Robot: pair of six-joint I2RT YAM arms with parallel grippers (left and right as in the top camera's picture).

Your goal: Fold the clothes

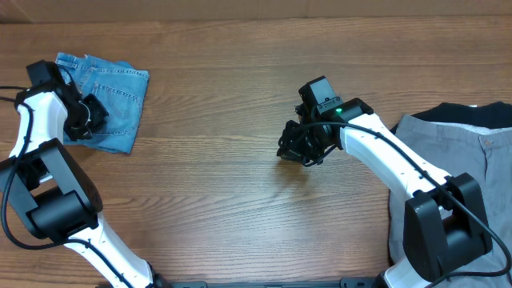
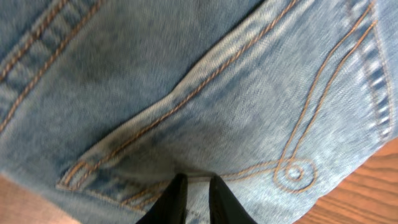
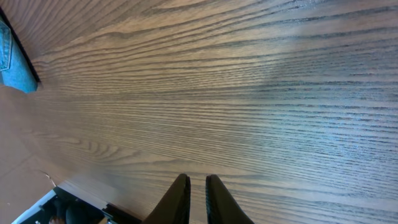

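Observation:
The light blue denim jeans [image 1: 112,100] lie folded into a small bundle at the table's far left. My left gripper [image 1: 86,116] is down on the bundle's left side. In the left wrist view its fingertips [image 2: 197,180] stand a narrow gap apart on the denim [image 2: 205,93] beside a stitched back pocket; whether cloth is pinched between them I cannot tell. My right gripper [image 1: 294,148] hovers over bare wood at mid-table, its tips [image 3: 198,180] nearly together and empty. Grey trousers [image 1: 456,152] lie at the right edge, with a black garment [image 1: 480,114] behind them.
The wooden table [image 1: 240,200] stretches between the jeans and the grey trousers. A corner of the jeans [image 3: 12,62] shows at the far left of the right wrist view. Both arm bases stand at the front edge.

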